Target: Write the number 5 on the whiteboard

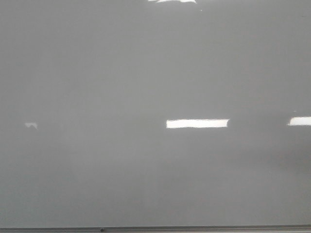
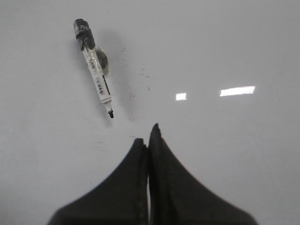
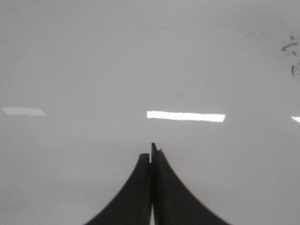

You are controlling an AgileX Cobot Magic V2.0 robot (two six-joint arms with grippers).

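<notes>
On the whiteboard a marker was seen lying uncapped, well apart from the left gripper, ahead of its pressed-together fingers, its long axis slanted, nib end nearer them. The right gripper, likewise closed and empty, showed no marker in its view, so the left was judged nearer. No number 5 was found.

Your whiteboard fills the whole front view: a glossy pale-grey surface, flat and unmarked there, with a thin grey metal edge strip along the bottom of the frame. You see no finished digit anywhere on it. In the right wrist view, faint dark smudges sit at the upper right of the frame, possibly old marker residue, though they are too blurred to read.
</notes>
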